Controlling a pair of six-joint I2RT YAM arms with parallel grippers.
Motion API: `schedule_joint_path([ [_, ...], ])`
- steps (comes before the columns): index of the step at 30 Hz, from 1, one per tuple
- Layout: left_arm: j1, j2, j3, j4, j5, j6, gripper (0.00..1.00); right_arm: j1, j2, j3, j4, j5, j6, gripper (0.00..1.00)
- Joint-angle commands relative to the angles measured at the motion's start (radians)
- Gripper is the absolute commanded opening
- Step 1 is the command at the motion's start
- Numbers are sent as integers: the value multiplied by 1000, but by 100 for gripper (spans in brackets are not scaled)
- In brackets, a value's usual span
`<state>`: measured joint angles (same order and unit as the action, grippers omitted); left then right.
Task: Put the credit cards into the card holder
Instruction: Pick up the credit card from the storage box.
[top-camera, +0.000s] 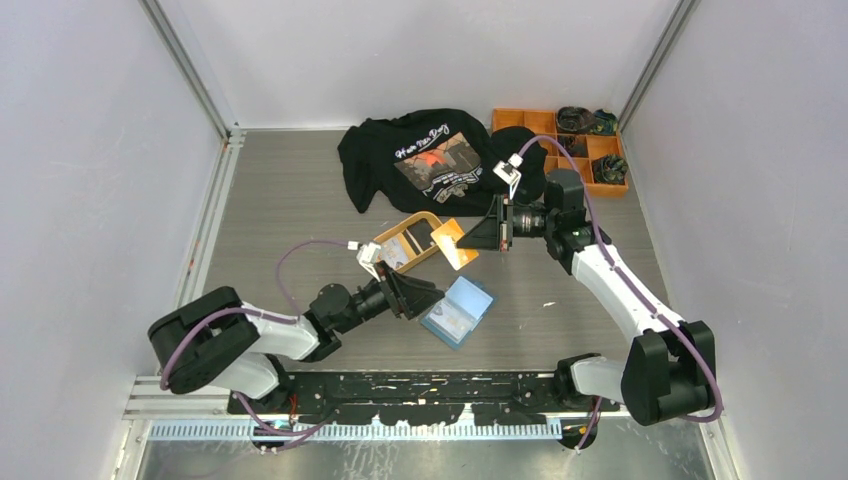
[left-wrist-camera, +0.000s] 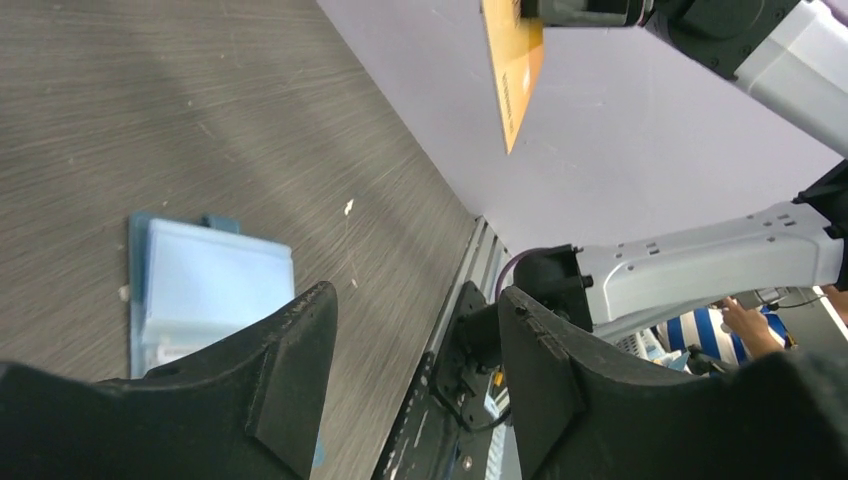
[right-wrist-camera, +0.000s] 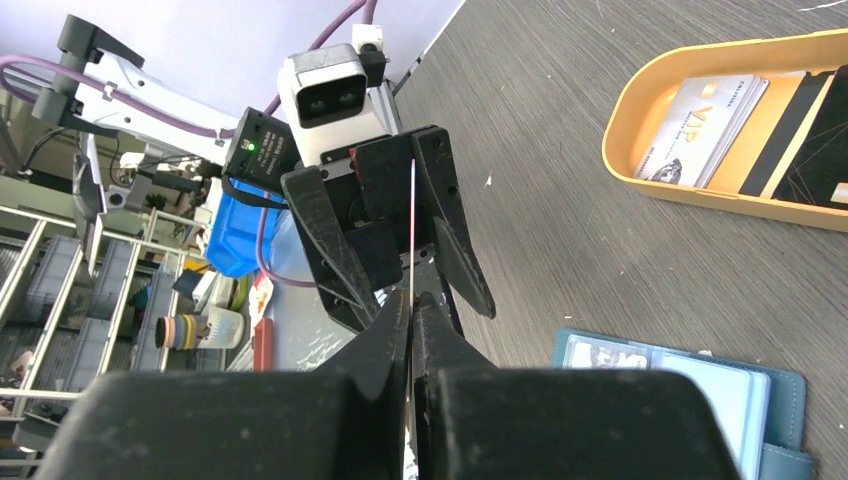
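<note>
On the grey wood-grain table (top-camera: 300, 200), the teal card holder (top-camera: 457, 310) is lying open and flat. Above it the right gripper (top-camera: 468, 240) is clamping an orange card (top-camera: 452, 243) edge-on, while the left gripper (left-wrist-camera: 415, 310) is hovering beside the holder, jaws apart, gripping nothing. Other cards (right-wrist-camera: 700, 120) are resting in the orange tray (right-wrist-camera: 617, 135).

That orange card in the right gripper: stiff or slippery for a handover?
Probably stiff: the orange card juts straight from the right gripper, no sag. Likely light and thin, so a shallow pinch might let it pivot.
</note>
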<state>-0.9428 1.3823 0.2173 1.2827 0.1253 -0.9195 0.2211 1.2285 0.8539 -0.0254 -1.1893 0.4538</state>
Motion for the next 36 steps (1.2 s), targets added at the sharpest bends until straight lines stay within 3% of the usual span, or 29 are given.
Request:
schedule_joint_path([
  [1, -26, 62, 100, 148, -29, 9, 60, 4, -8, -5, 99, -24, 35, 1],
  [8, -31, 93, 160, 148, -50, 28, 60, 19, 1, -6, 99, -32, 29, 1],
  [20, -30, 135, 223, 148, -64, 14, 36, 50, 3, -11, 82, -36, -15, 1],
  [22, -30, 131, 223, 148, -63, 16, 29, 53, 3, -4, 43, -33, -52, 1],
  [24, -30, 129, 219, 148, -60, 21, 9, 56, 5, 5, -8, -32, -90, 2],
  [25, -30, 126, 216, 148, -59, 24, 1, 56, 6, 11, -31, -32, -110, 5],
  [27, -27, 123, 200, 148, -52, 38, 0, 58, 10, 40, -121, -28, -192, 23],
  [32, 21, 95, 102, 131, 49, 85, 0, 56, 26, 234, -694, 42, -688, 96],
  [36, 80, 34, 58, 15, 228, 129, 0, 58, -6, 216, -762, 70, -776, 100],
])
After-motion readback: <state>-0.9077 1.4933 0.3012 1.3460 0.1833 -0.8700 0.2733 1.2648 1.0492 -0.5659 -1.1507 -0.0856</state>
